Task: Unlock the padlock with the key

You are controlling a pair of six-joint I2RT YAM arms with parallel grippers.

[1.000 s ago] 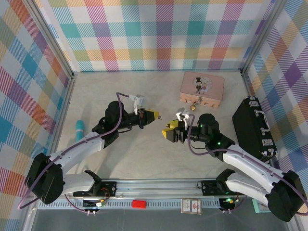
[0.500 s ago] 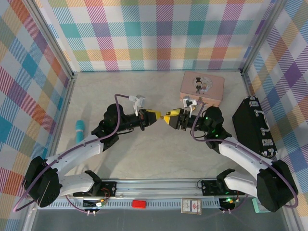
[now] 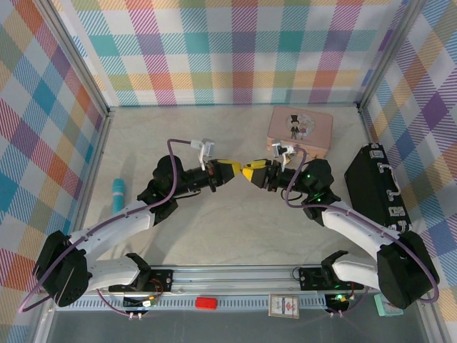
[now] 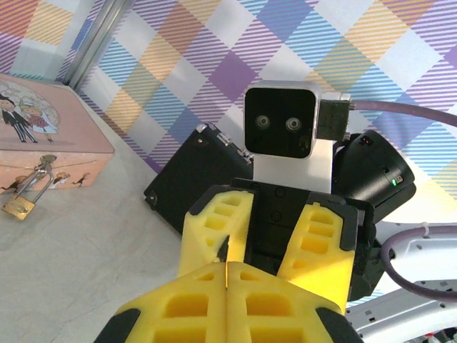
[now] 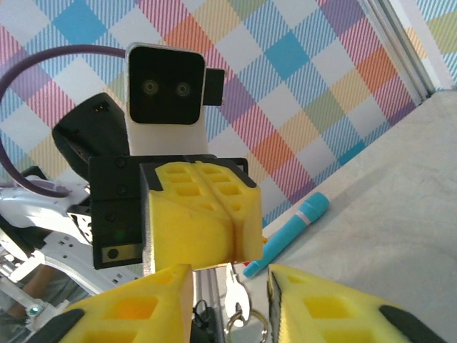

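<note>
- Step in hand, as we judge it: passing the key (image 5: 248,325) from the left gripper (image 3: 234,170) to the right gripper (image 3: 248,172). They meet tip to tip above the surface (image 3: 235,229), just left of the pink tin (image 3: 300,127).
- The left gripper is pressed fully shut. A small metal sliver with a ring pokes out below its tip, and we take that as the key.
- The right gripper is partly open, fingers (image 5: 328,307) either side of that sliver. We cannot tell if they touch it.
- The padlock (image 4: 19,206) hangs at the pink tin's front, body resting on the surface, shackle apparently closed.
- To do it well, we'd clamp the right gripper on the key's head with the blade free and pointing out. The grip should be firm before the left gripper lets go, since a dropped key means a fiddly re-pick.
</note>
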